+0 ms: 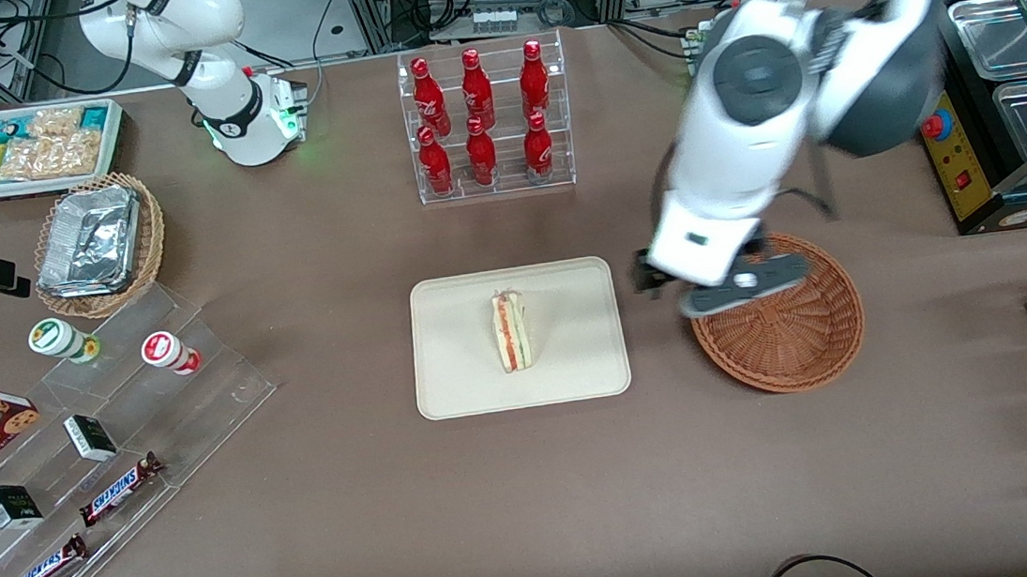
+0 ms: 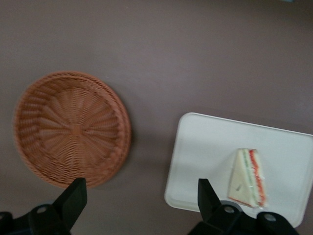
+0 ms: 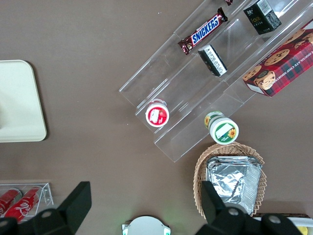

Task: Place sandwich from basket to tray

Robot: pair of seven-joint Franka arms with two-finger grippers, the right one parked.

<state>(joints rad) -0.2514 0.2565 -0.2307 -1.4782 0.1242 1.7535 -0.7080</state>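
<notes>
The sandwich (image 1: 512, 331), a white wedge with red and green filling, lies on the cream tray (image 1: 466, 378) in the middle of the table. It also shows in the left wrist view (image 2: 248, 177) on the tray (image 2: 200, 156). The reddish-brown basket (image 1: 796, 337) stands beside the tray toward the working arm's end and is empty (image 2: 73, 128). My gripper (image 2: 142, 196) is open and empty, high above the bare table between tray and basket. In the front view the gripper (image 1: 664, 283) hangs over the basket's rim nearest the tray.
A clear rack of red bottles (image 1: 483, 122) stands farther from the front camera than the tray. A tan basket with foil containers (image 1: 95, 244), a white bin of snacks (image 1: 43, 145) and a clear stepped display (image 1: 95, 442) lie toward the parked arm's end.
</notes>
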